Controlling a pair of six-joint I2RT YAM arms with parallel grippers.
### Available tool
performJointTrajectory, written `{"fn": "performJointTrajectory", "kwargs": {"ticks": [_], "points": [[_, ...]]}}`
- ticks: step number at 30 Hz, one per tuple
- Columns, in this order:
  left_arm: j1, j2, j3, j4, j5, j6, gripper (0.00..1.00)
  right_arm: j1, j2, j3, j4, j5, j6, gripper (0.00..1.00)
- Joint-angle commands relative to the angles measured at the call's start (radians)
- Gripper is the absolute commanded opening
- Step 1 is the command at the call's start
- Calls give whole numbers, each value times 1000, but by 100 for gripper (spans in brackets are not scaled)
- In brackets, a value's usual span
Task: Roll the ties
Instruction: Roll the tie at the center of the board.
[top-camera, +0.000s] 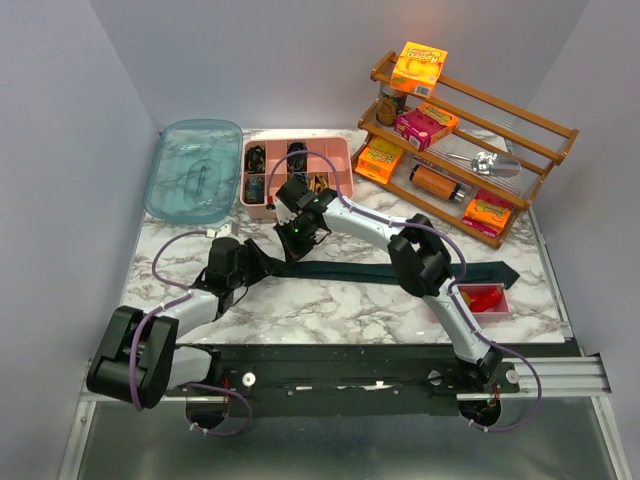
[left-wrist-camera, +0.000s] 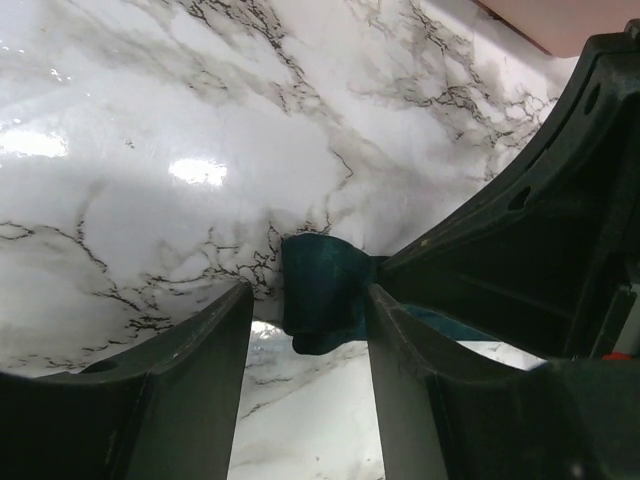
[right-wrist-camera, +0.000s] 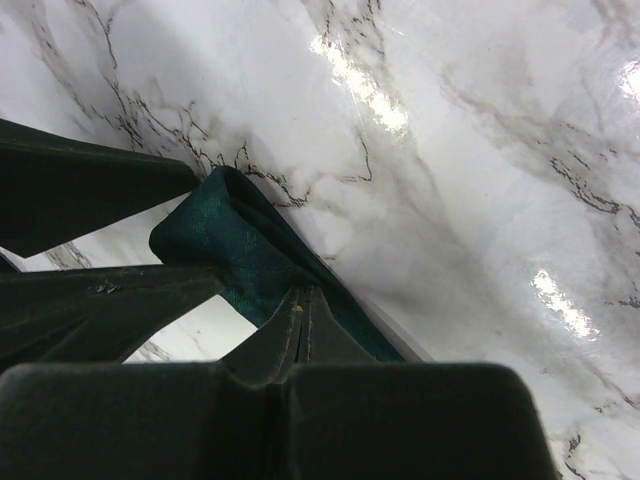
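Marble-patterned tabletop (top-camera: 330, 315) is recorded, with a pink divided tray (top-camera: 349, 160) at its back. In front of the tray the tie (top-camera: 400, 272) is laid flat, stretched away to the tray's right, its folded end just ahead of the tray's front wall. Left arm is seen low, elbow bent. The left gripper (left-wrist-camera: 308, 295) is held partly apart astride the fold, nothing clamped. Right arm is extended leftward. The right gripper (right-wrist-camera: 300, 305) is closed, tips touching the fabric.
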Motion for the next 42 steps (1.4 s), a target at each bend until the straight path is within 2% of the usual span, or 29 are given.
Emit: {"fn": "performJointTrajectory", "kwargs": {"ticks": [1,6,12,17,19,26,36,42], "points": [[8,56,6,72,-1,16,54,6,20,28,-15,26,-19,1],[11,107,7,139,18,17,49,6,23,28,-15,28,-19,1],[11,104,-28,239,71,7,36,7,24,46,-18,23,-12,1],[11,63,-26,201,55,21,20,6,20,54,-14,5,-4,1],[11,54,-17,172,48,28,10,6,18,57,-12,0,1,1],[11,38,20,83,-2,40,4,6,-3,63,-12,12,-1,1],[8,-63,119,-155,-106,149,4,6,14,73,-12,-24,4,1],[-21,-86,164,-239,-168,203,3,9,24,91,-6,-47,16,1]]}}
